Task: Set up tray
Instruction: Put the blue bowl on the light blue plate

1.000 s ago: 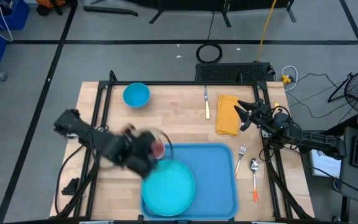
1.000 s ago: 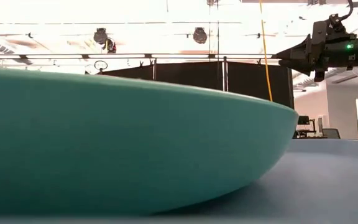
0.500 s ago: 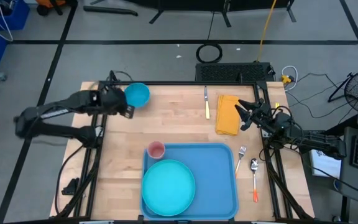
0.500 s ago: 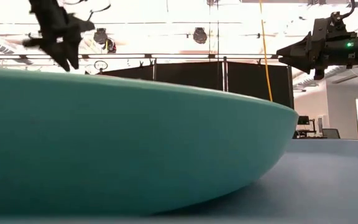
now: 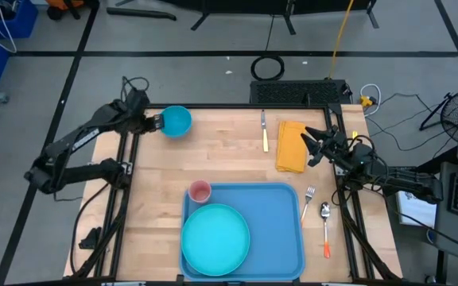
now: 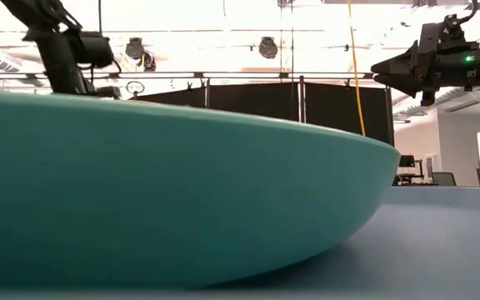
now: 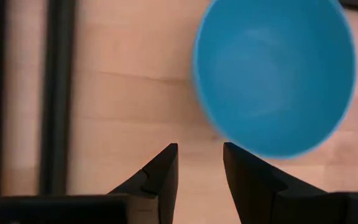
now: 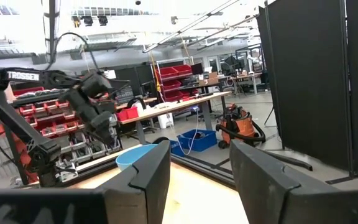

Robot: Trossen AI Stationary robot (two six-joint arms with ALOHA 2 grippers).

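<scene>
The blue tray [image 5: 281, 238] lies at the table's near middle. On it are the round teal plate [image 5: 215, 238] and, in its far left corner, a pink cup [image 5: 200, 191]. The plate fills the low view [image 6: 140, 192]. A small blue bowl [image 5: 175, 121] stands at the table's far left. My left gripper [image 5: 157, 121] is open and empty just left of the bowl; in the left wrist view [image 7: 199, 155] the bowl [image 7: 272, 74] lies just beyond the fingertips. My right gripper [image 5: 307, 147] is open and empty over the right edge of a yellow napkin [image 5: 290, 145].
A knife [image 5: 265, 131] lies left of the napkin at the far side. A fork [image 5: 309, 199] and a spoon [image 5: 325, 218] lie on the table right of the tray. Black frame rails [image 5: 126, 159] run along the table's left and right edges.
My left gripper has swung quickly from the pink cup at the tray's far left corner toward the table's far left edge, and now stands beside the blue bowl. The cup stays upright on the tray. My right arm has kept still.
</scene>
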